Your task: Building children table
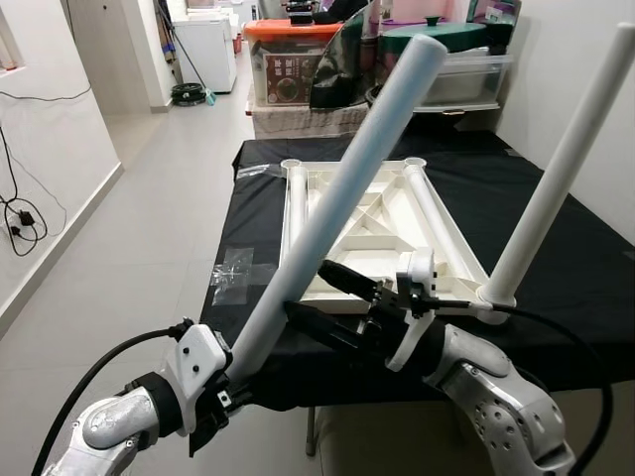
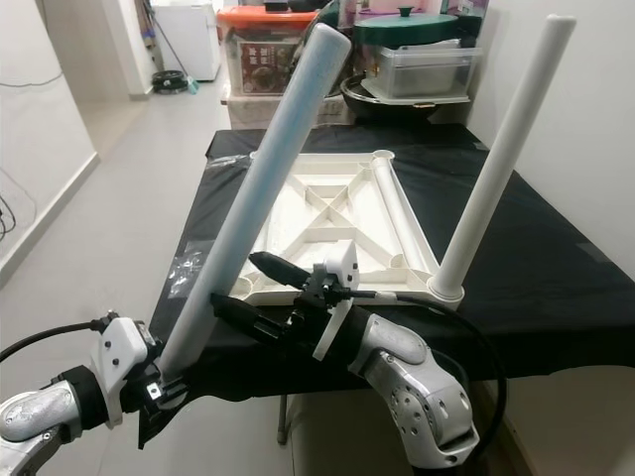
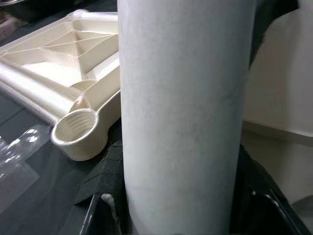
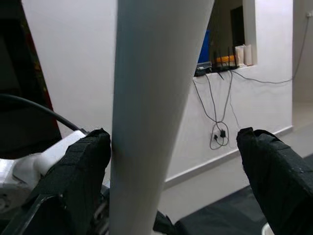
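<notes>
A cream table top lies upside down on the black-covered table. One white leg stands upright in its near right corner socket. My left gripper is shut on the lower end of a second white leg, which slants up and to the right over the table's near left corner. My right gripper is open, its fingers pointing left on either side of that leg; the right wrist view has the leg close to one finger. An empty threaded socket sits beside the held leg.
Clear plastic wrapping lies on the cloth at the table's left edge. Storage boxes and pots are stacked behind the table. A white wall runs along the right. Open tiled floor lies to the left, with cables on the left wall.
</notes>
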Robot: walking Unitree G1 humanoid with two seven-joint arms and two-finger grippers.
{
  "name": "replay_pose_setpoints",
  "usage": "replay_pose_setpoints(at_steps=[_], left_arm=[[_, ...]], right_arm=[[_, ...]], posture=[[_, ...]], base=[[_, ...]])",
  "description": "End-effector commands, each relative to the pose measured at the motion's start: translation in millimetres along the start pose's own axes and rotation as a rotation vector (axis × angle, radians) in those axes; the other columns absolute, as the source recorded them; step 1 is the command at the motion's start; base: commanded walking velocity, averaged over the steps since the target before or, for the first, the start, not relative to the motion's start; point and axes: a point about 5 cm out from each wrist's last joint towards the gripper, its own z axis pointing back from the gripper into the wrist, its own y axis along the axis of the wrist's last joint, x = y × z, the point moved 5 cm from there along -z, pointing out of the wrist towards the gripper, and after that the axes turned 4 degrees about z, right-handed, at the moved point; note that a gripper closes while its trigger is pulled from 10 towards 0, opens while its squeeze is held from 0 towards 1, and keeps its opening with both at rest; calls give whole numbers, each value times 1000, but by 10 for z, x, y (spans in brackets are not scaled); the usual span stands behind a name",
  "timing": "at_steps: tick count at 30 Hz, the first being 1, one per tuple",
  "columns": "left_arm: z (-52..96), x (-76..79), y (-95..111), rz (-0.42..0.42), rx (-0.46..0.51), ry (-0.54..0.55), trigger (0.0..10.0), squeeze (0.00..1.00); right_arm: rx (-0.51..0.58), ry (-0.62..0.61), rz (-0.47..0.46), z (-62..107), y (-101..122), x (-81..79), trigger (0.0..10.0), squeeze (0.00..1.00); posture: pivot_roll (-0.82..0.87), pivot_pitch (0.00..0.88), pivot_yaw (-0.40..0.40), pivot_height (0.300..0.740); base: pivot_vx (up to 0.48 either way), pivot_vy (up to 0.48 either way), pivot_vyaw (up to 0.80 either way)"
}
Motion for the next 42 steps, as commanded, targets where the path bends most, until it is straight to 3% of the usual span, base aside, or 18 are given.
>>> replay_pose_setpoints(at_steps=[1,5,15,16,24,32,34,42], left_arm=[[-22,9,16,-26,1,-40,10000,0],[-180,115,97,-55,28,-155,10000,0],[-385,319,168,-41,76,-253,10000,0],[-419,362,169,-28,85,-261,10000,0],[-441,411,134,22,94,-256,10000,0],[-376,322,92,20,74,-228,10000,39],[-343,230,82,2,66,-199,10000,1000],[-260,-68,261,39,174,-68,10000,1000]], right_arm=[[1,31,-47,-46,-36,-42,10000,0],[59,29,-121,-177,-57,-90,10000,0],[104,3,-188,-278,-98,-115,10000,0],[125,-9,-196,-275,-81,-95,0,0],[190,-58,-188,-234,-4,2,0,0],[201,-50,-158,-240,11,17,0,0],[199,-48,-146,-235,8,21,0,0],[217,-94,-118,-188,54,128,0,0]], posture=[[-27,0,-12,740],[-30,0,-9,740],[-50,0,1,740],[-57,0,5,740],[-54,0,0,740],[-40,0,-6,740],[-39,0,-4,740],[-38,0,-1,740]], base=[[0,0,0],[0,0,0],[0,0,0],[0,0,0],[0,0,0],[0,0,0],[0,0,0],[0,0,0]])
